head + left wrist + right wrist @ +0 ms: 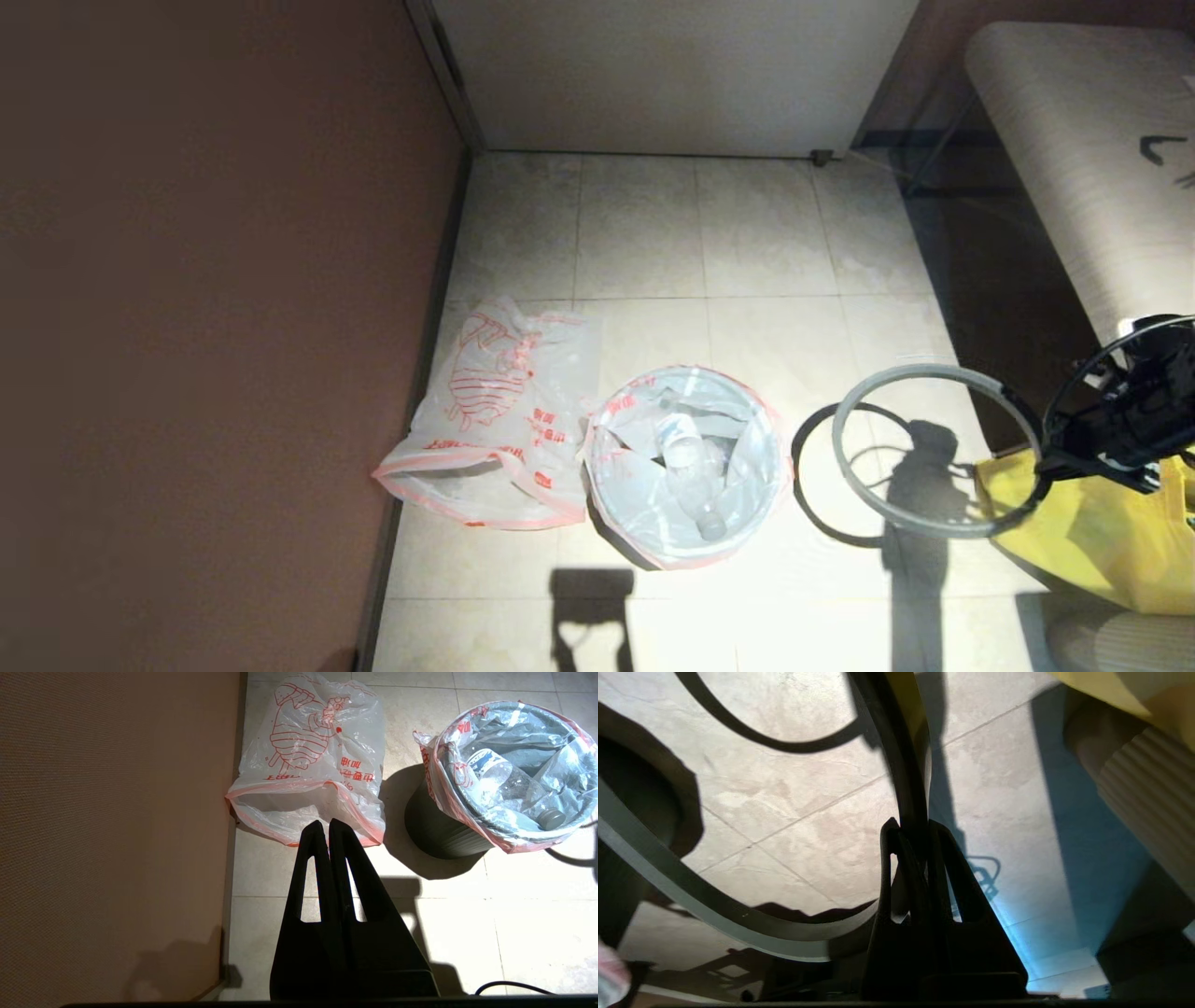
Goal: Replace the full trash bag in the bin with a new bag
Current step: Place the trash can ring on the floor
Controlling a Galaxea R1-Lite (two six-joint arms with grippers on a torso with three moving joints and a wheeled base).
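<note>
The bin [439, 830] stands on the tiled floor with the full trash bag [635, 495] lining it; the bag's pink-red edge is folded over the top. The grey hoop [920, 371] is off the bin and hangs above the floor to its right, with my right gripper [1046, 462] shut on its right side. In the right wrist view that gripper [913, 828] pinches the hoop [714, 914]. The new bag [499, 411] lies flat against the left wall. My left gripper [325, 826] hovers shut and empty high above the floor; it is outside the head view.
A clear plastic bottle [509, 788] lies inside the full bag. A large yellow bag [1102, 532] sits on the floor under my right arm. A brown wall [205, 327] runs along the left. A striped bench [1074, 140] stands at the right and a white panel [672, 75] at the back.
</note>
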